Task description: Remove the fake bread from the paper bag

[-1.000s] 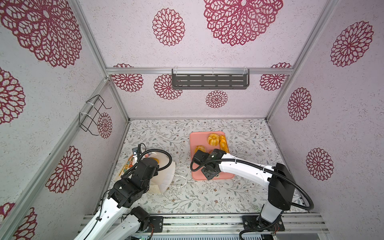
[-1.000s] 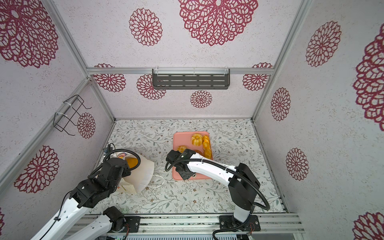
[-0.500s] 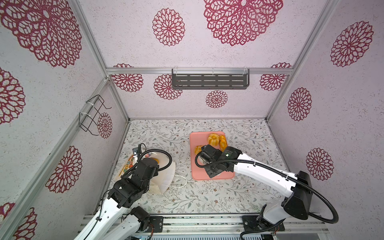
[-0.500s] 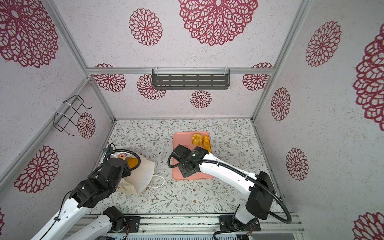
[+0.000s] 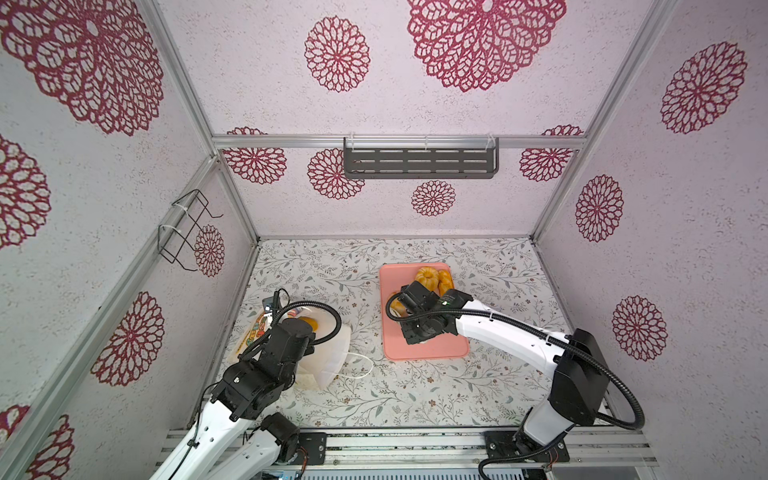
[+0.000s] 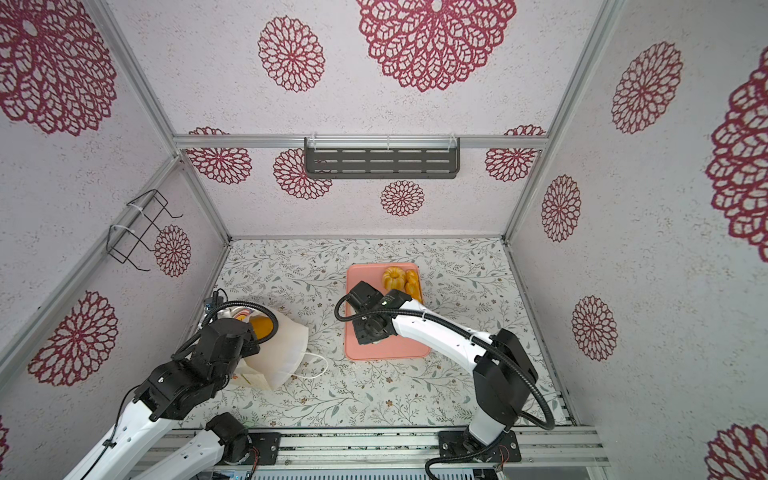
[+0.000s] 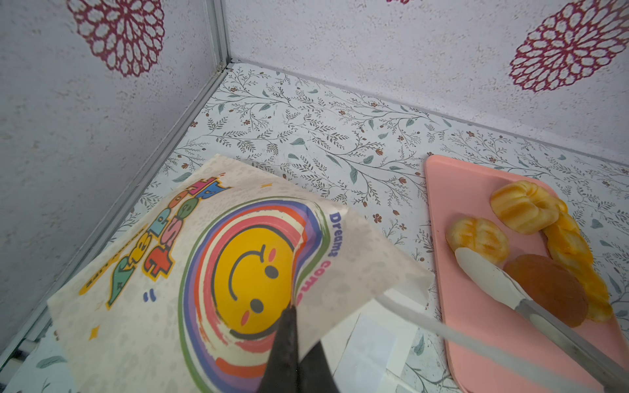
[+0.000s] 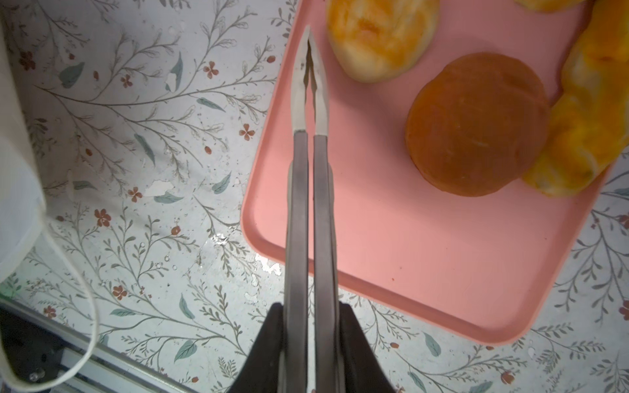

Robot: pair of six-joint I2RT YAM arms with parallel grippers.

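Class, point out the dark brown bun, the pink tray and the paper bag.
dark brown bun (image 8: 476, 126), right wrist view, top middle.
pink tray (image 8: 408, 258), right wrist view, bare floor.
paper bag (image 7: 255, 268), left wrist view, printed smiley face.

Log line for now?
left end effector: pinching paper bag | right end effector: holding tongs, empty, above pink tray | dark bun on tray

In both top views the left arm (image 5: 266, 374) covers the mouth of the paper bag (image 5: 328, 353), leaving one orange scrap of bread (image 5: 309, 322) showing. The right arm (image 5: 498, 332) hides the dark bun (image 8: 476, 124) and most of the tongs (image 8: 311, 204) there.
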